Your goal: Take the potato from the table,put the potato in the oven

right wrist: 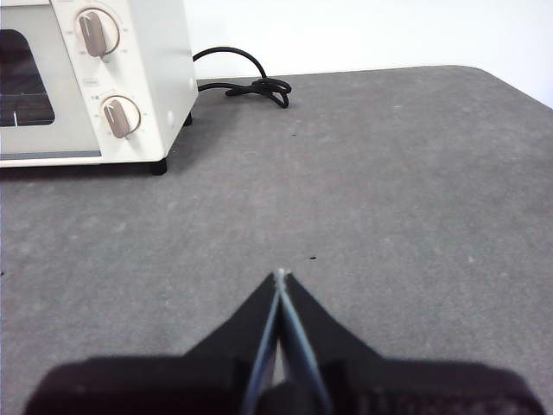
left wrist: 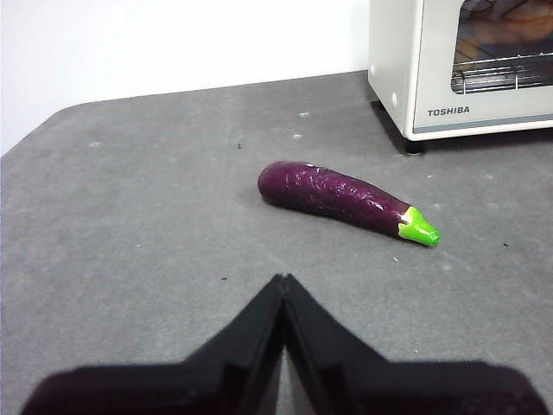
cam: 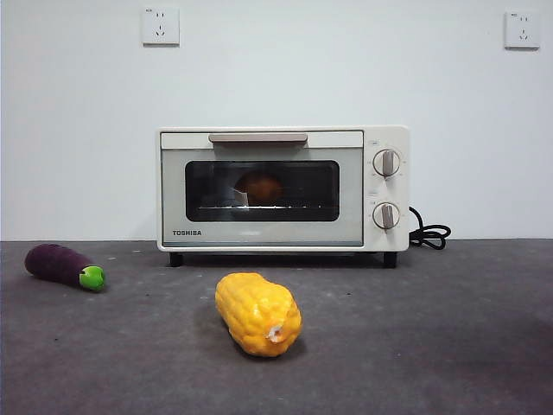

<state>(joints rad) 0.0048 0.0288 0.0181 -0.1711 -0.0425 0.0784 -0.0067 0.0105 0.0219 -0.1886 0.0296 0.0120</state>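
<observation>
The cream-white oven (cam: 282,188) stands at the back of the dark grey table (cam: 432,346) with its glass door closed. Through the glass an orange-brown potato (cam: 259,188) rests on the rack inside. Part of the oven (left wrist: 467,65) also shows in the left wrist view, where an orange shape (left wrist: 518,17) is dimly visible behind the glass. My left gripper (left wrist: 282,278) is shut and empty, hovering over bare table short of the eggplant. My right gripper (right wrist: 279,275) is shut and empty too, over the table on the knob side of the oven (right wrist: 95,82).
A bumpy yellow corn cob (cam: 257,313) lies on the table in front of the oven. A purple eggplant (cam: 63,265) with a green tip lies at the left, eggplant (left wrist: 346,199). The black cord (cam: 429,233) coils beside the oven's knob side, cord (right wrist: 246,82).
</observation>
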